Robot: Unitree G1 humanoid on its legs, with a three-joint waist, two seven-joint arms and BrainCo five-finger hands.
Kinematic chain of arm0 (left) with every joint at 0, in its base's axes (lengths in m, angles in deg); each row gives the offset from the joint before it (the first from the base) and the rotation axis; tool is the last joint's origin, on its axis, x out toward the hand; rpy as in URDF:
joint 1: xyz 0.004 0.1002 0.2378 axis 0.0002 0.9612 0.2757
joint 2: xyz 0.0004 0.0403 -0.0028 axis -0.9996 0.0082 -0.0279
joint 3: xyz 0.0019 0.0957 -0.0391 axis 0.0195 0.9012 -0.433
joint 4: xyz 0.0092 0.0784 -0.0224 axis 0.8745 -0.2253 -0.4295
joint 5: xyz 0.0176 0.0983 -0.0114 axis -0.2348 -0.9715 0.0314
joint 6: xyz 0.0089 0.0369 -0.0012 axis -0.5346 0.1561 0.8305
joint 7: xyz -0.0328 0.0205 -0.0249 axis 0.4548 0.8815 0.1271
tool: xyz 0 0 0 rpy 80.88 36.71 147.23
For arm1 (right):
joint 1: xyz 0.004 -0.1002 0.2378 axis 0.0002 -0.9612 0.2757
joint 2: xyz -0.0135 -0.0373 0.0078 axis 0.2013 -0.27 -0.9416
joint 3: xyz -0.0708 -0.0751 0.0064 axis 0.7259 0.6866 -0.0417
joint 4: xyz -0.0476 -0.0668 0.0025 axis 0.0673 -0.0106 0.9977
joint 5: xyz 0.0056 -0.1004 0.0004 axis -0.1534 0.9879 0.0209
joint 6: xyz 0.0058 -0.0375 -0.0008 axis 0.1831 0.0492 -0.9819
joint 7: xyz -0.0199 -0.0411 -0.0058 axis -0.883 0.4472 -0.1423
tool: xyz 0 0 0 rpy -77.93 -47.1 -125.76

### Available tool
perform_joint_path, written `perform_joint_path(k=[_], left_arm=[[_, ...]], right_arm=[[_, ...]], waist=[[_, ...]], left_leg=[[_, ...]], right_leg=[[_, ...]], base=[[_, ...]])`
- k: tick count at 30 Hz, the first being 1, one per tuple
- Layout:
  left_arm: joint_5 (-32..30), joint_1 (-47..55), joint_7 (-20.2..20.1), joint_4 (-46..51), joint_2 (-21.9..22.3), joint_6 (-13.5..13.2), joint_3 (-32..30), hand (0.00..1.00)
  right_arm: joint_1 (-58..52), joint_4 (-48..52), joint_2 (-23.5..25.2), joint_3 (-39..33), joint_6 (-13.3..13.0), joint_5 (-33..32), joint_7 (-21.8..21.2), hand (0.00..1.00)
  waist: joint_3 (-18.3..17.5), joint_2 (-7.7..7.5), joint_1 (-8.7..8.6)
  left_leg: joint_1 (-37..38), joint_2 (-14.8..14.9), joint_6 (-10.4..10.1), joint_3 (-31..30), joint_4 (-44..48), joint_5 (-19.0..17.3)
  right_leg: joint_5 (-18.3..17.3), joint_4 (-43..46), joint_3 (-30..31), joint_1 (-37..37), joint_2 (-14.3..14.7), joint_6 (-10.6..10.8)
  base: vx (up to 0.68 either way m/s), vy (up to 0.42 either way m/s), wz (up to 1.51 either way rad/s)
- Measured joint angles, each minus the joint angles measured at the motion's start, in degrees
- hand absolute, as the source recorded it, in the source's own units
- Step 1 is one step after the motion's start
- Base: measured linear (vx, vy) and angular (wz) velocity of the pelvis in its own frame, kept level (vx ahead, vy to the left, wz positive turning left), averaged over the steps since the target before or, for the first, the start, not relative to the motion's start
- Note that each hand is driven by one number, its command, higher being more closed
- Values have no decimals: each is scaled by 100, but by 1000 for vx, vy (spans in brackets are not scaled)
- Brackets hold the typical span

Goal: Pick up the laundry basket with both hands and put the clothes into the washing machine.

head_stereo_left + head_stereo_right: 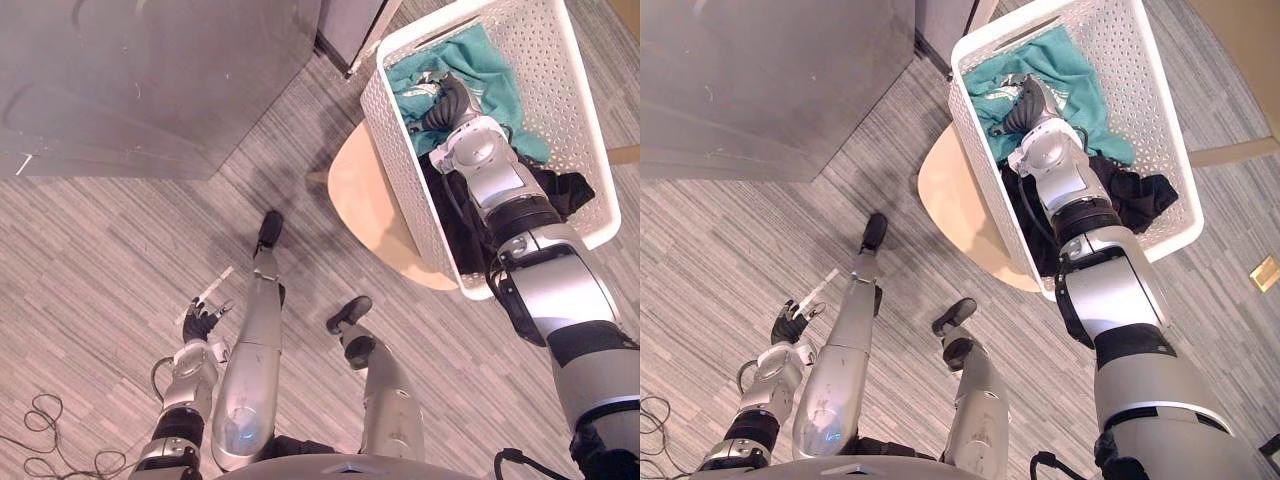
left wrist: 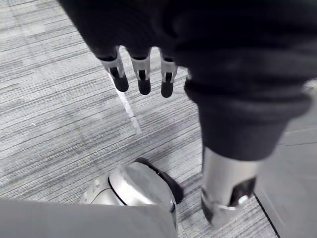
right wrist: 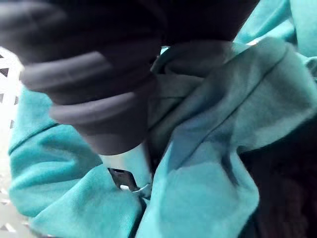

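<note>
R hand (image 1: 447, 103) in white basket (image 1: 580, 115), fingers buried in teal cloth (image 1: 490, 72); can't tell grip. L hand (image 1: 198, 322) fingers (image 2: 143, 82) loose, apart, floor (image 2: 59, 124) past tips.

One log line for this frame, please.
right hand: in white perforated plastic laundry basket, on crumpled teal garment | left hand: open, hanging low over grey carpet | basket: resting on round wooden stool, not lifted
</note>
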Motion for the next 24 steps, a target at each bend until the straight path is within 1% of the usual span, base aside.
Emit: perform_joint_path(k=[9, 12, 14, 15, 17, 18, 21, 22, 23, 24], left_arm=[[1, 0, 12, 5, -1, -3, -5, 0], [21, 0, 16, 4, -4, -3, -4, 0], [105, 0, 18, 5, -3, -3, 2, 0], [166, 0, 26, 4, -10, -4, -3, 0], [219, 1, 50, 4, -27, -3, -9, 0], [229, 1, 112, 4, -26, -3, -8, 0], [324, 1, 136, -9, -6, -1, -37, 0], [329, 1, 160, -12, 10, -1, -56, 0], [329, 1, 183, -18, 9, 0, -59, 0], [328, 1, 222, -29, 11, 4, -62, 0]], right_arm=[[-41, -14, 169, -18, 5, 4, 8, 100], [-133, -15, 276, -196, 17, -14, 32, 100], [-244, -11, 374, -467, 26, -82, 58, 100], [-325, -9, 485, -796, 24, -445, 154, 100], [-459, 6, 588, -1199, 13, -852, 223, 100], [-568, 13, 701, -1558, -29, -1431, 408, 100], [-887, 253, 1022, -2440, -78, -2504, 751, 100], [-1021, 459, 1222, -2850, -188, -3131, 969, 100], [-1050, 517, 1306, -3006, -233, -3314, 1048, 100], [-1146, 685, 1420, -3223, -333, -3786, 1180, 100]], waist=[[0, -3, -29], [1, -5, -58], [-1, -8, -61], [0, -9, -82], [-1, -9, -88], [0, -9, -96], [2, -14, -124], [2, -14, -141], [2, -14, -156], [2, -15, -175]], left_leg=[[39, 40, -1, 98, 4, 0], [95, 42, -1, 109, -9, 1], [128, 44, -1, 117, -21, 0], [127, 77, 5, 191, -33, 5], [130, 152, 42, 380, -40, 39], [147, 157, 48, 420, -37, 43], [253, 154, 49, 454, -46, 43], [308, 164, 49, 498, -57, 43], [333, 167, 49, 519, -58, 43], [398, 167, 55, 562, -78, 48]], right_leg=[[0, 0, 3, 25, -5, -1], [1, -6, 1, 79, -5, -1], [0, -5, 0, 112, -8, -1], [0, -5, -1, 112, -10, -2], [0, 1, 0, 121, -18, -1], [1, 5, 4, 137, -31, -2], [1, 27, 10, 211, -56, -2], [-4, 86, 42, 209, -82, -9], [-9, 112, 62, 207, -96, -18], [-19, 152, 105, 216, -121, -32]], base=[[4, 1, 0], [6, -1, 1], [9, -3, 2], [0, 0, 0], [0, 0, 0], [0, 0, 0], [6, -3, -1], [11, -11, -6], [-6, -13, -10], [-10, -10, -6]])
